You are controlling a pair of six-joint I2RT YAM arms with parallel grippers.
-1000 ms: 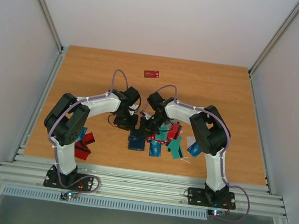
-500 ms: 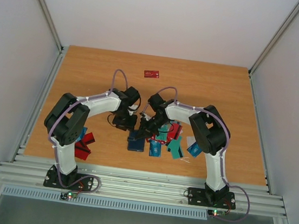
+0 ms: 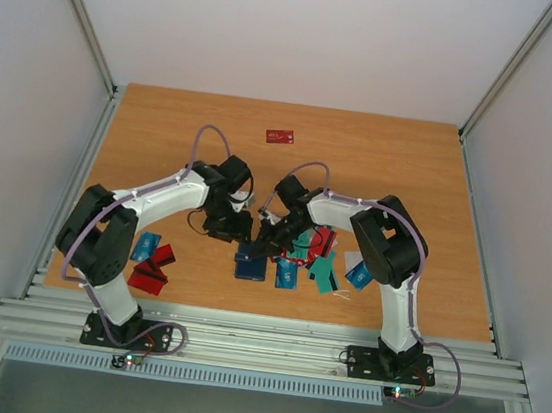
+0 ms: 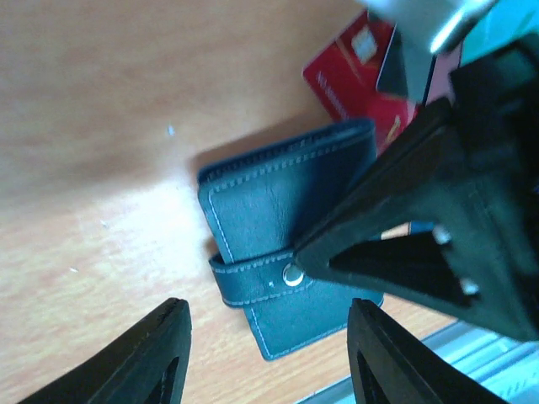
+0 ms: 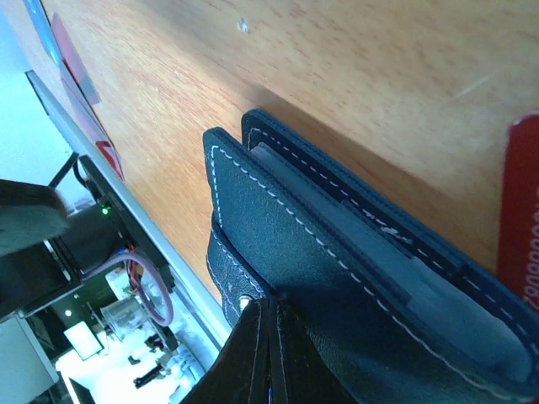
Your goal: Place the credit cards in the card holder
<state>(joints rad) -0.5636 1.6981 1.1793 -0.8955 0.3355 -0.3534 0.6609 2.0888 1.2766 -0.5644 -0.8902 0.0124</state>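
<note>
Close to the table's (image 3: 411, 173) front edge, one dark navy card holder (image 4: 265, 198) lies folded directly beneath both tools. The right gripper (image 5: 263, 324) is clenched, its fingers pressed flat together with the tips against the holder's clasp strap (image 4: 253, 282), right at the snap. Whether it pinches the strap or only presses on it cannot be told. The left gripper (image 4: 268, 337) hangs just above the holder's far end, released, its two fingers standing well apart with nothing between them. Just to the right gripper's outer side lies a heap of credit cards (image 3: 324, 270) in teal, blue and red, overlapping too much to count. A smaller cluster (image 3: 150, 274) of one blue and two or three red cards lies well to the left gripper's outer side, by its arm. Beyond both grippers lies a single red card (image 3: 281, 136).
</note>
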